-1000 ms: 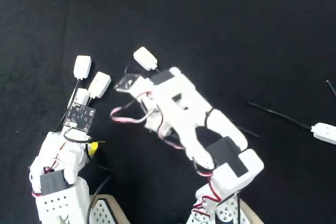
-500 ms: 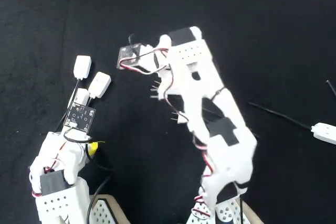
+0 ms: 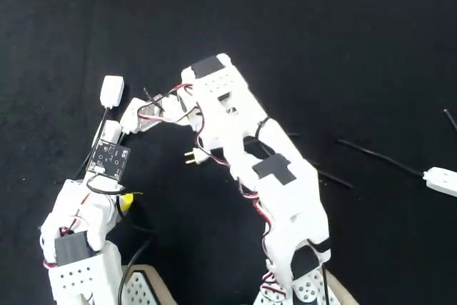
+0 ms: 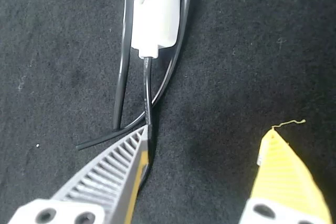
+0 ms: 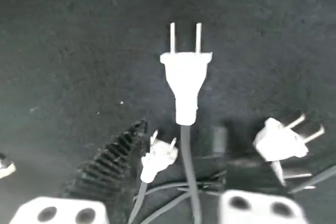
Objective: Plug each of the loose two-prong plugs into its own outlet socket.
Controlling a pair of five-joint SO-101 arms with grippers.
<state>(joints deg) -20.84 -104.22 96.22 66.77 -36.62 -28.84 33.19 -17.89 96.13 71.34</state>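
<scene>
Right gripper [image 3: 151, 115], grip unclear, should square plug [image 5: 186, 77] prongs to socket [image 4: 156, 14] ahead of spread left gripper [image 4: 205, 145], then push straight.

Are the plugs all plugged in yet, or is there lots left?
Nothing looks plugged in yet. The middle plug, a side plug and a small plug all show bare prongs. In hand: the left claw is open by a white socket and its cable. Left: every plug needs a socket.

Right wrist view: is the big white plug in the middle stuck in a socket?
No, the white plug shows both prongs bare, in no socket.
</scene>
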